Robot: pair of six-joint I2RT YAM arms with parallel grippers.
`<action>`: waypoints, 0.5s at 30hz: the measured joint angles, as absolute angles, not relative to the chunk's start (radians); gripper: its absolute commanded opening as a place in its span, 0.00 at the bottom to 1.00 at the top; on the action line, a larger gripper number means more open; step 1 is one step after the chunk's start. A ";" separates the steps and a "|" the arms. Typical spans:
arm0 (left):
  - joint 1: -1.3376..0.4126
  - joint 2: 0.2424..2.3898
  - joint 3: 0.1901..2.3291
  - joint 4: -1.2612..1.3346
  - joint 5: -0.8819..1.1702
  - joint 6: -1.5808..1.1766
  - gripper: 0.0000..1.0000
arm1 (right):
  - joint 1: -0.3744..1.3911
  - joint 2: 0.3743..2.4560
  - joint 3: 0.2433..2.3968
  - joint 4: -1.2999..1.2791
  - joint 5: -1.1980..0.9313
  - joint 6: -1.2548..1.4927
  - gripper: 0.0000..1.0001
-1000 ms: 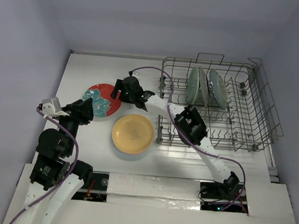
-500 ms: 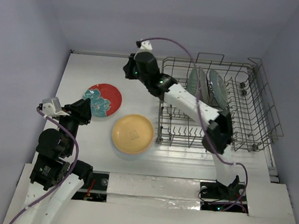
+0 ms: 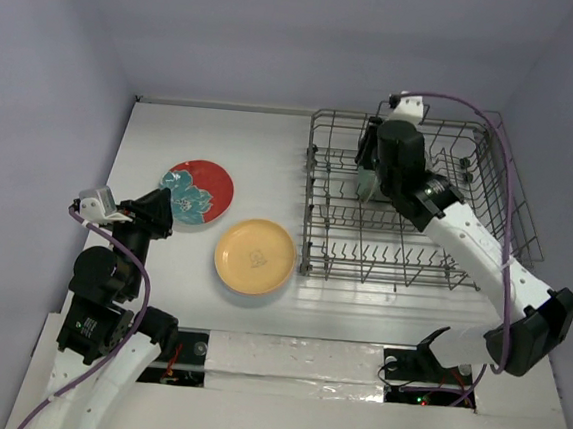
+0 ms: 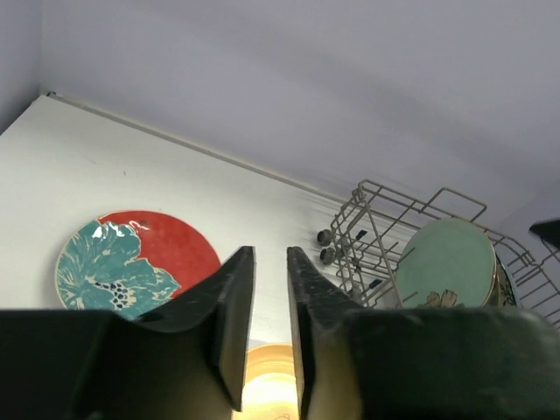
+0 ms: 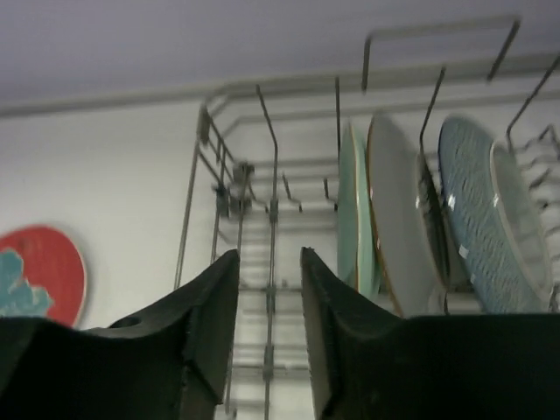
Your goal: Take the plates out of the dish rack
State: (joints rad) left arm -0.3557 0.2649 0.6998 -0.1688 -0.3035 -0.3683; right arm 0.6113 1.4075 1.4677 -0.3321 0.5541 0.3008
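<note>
1. My right claw [image 5: 269, 262] hangs over the left part of the dish rack [image 3: 391, 280]. Its jaws are partly apart with nothing between them, and they point at bare tines just beside the standing plates.
2. The plates left in the rack stand on edge, propped close together between upright tines. The mint green plate [image 5: 348, 210] is nearest my claw, a cream plate [image 5: 398, 219] is right behind it, and a blue textured plate [image 5: 472, 210] stands further right. Stood like this, only their thin rims offer a grip, I judge.
3. Two plates lie flat and face up on the white worktop [image 3: 152, 143], left of the rack. They are the red-and-teal floral plate [image 3: 198, 193] and the yellow plate [image 3: 254, 256], near each other but not stacked.
4. My left claw [image 4: 270, 262] is closed to a narrow slit and holds nothing. It is raised near the floral plate, well apart from the rack, probably to leave room.
5. The rack is thin grey wire. The plates look glazed and glossy, so I would expect their rims to be slippery.
</note>
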 measured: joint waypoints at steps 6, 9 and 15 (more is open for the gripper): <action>-0.356 0.265 0.700 -0.169 -0.299 -0.368 0.28 | 0.635 1.328 1.259 -0.359 0.554 0.354 0.56; -0.355 0.265 0.700 -0.169 -0.295 -0.368 0.29 | 0.616 1.331 1.206 -0.358 0.551 0.374 0.58; -0.345 0.265 0.700 -0.169 -0.295 -0.368 0.31 | 0.542 1.384 1.162 -0.326 0.523 0.393 0.57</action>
